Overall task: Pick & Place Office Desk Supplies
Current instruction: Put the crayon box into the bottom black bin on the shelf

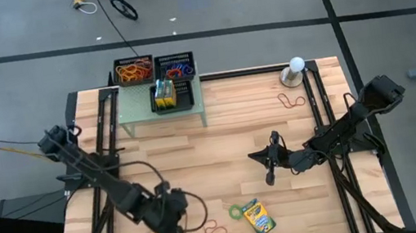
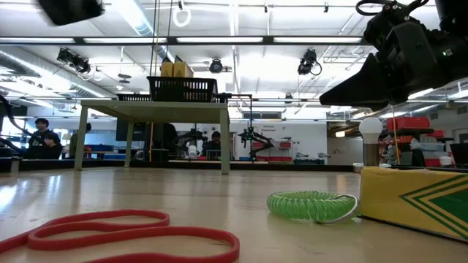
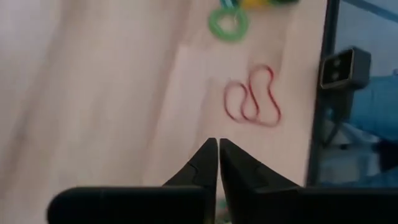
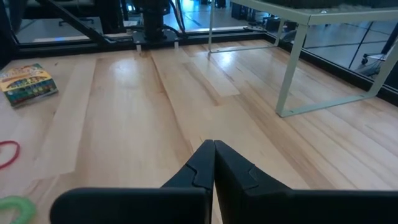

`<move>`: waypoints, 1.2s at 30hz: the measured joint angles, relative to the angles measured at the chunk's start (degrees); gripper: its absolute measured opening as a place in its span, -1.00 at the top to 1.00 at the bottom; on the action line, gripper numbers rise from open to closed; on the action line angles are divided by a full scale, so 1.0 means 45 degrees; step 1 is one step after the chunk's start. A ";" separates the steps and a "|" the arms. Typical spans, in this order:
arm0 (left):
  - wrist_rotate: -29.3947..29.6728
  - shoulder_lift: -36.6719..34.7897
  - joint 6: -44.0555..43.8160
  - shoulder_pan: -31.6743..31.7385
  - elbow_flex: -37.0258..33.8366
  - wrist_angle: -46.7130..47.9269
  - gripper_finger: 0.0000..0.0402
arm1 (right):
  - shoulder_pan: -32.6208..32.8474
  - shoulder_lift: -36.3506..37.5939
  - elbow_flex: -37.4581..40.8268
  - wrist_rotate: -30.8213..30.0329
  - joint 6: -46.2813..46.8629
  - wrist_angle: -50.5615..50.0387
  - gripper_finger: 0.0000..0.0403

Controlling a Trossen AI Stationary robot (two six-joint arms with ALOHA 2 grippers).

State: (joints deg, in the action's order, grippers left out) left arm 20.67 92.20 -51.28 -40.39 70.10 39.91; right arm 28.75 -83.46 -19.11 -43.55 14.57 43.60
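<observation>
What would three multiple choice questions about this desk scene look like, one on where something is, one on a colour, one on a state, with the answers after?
1. Where does the green coil lie?
A. On the pale green shelf
B. On the table beside the crayon box at the near edge
C. In a black mesh tray

2. What colour is the rubber band near the white ball?
A. Red
B. Blue
C. Purple

3. How do the left tool's fingers stand?
A. Wide open
B. Shut on a crayon box
C. Shut, with nothing between them

Answers:
1 B, the high view shows the coil on the wood just left of the crayon box.
2 A, the rubber band below the white ball is red.
3 C, the left wrist view shows the left tool with its tips together over bare wood.
</observation>
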 joint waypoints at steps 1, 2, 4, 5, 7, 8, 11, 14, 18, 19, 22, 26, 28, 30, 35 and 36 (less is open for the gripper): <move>-0.0111 0.0000 -0.0538 -0.0193 -0.0245 -0.0192 0.85 | 0.0000 0.0000 0.0000 0.0000 0.0005 0.0048 0.94; -0.0237 0.0000 -0.1048 -0.0351 -0.0466 -0.0250 0.82 | 0.0000 -0.0004 0.0000 0.0000 0.0014 0.0098 0.94; -0.0431 0.0106 -0.1979 -0.0637 -0.0787 -0.0143 0.75 | 0.0000 -0.0001 0.0000 0.0000 0.0023 0.0143 0.94; -0.0622 0.0185 -0.2290 -0.0757 -0.0899 -0.0095 0.71 | 0.0000 -0.0001 0.0000 0.0000 0.0029 0.0179 0.94; -0.1110 0.0343 -0.2817 -0.0971 -0.1103 0.0017 0.61 | 0.0000 0.0000 0.0000 -0.0002 0.0029 0.0197 0.94; -0.1411 0.0454 -0.3042 -0.1035 -0.1174 -0.0012 0.57 | 0.0000 0.0000 0.0000 0.0000 0.0027 0.0199 0.94; -0.2091 0.0896 -0.3701 -0.1222 -0.1279 0.0108 0.43 | 0.0000 0.0000 0.0000 -0.0002 0.0026 0.0275 0.94; -0.2605 0.1413 -0.4237 -0.1291 -0.1280 0.0066 0.30 | 0.0000 0.0000 0.0000 0.0000 0.0000 0.0275 0.94; -0.3573 0.2108 -0.4518 -0.1286 -0.1280 -0.0234 0.13 | 0.0000 -0.0001 0.0000 -0.0004 -0.0010 0.0270 0.94; -0.3734 0.2262 -0.4519 -0.1286 -0.1280 -0.0315 0.08 | -0.0003 0.0000 0.0000 0.0000 -0.0012 0.0270 0.94; -0.3948 0.2535 -0.4514 -0.1284 -0.1249 -0.0476 -0.03 | 0.0000 0.0000 0.0000 0.0000 -0.0014 0.0270 0.94; -0.3946 0.2597 -0.4452 -0.1276 -0.1227 -0.0407 -0.15 | 0.0000 0.0000 0.0000 -0.0001 -0.0037 0.0270 0.94; -0.4005 0.2544 -0.4389 -0.1259 -0.1227 -0.0241 -0.17 | 0.0000 -0.0003 0.0000 0.0000 -0.0058 0.0270 0.94; -0.4082 0.2514 -0.4243 -0.1253 -0.1236 -0.0061 -0.18 | 0.0000 0.0000 0.0000 0.0000 -0.0063 0.0270 0.94; -0.4872 0.2521 -0.3572 -0.1266 -0.1241 0.0026 -0.15 | -0.0004 0.0000 0.0000 -0.0003 -0.0063 0.0270 0.94; -0.4889 0.2528 -0.3499 -0.1269 -0.1241 0.0034 -0.15 | -0.0002 -0.0001 0.0000 -0.0001 -0.0063 0.0278 0.94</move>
State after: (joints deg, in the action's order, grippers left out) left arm -1.33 103.58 -67.02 -46.09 64.51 40.06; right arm 28.74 -83.47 -19.11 -43.56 14.28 44.86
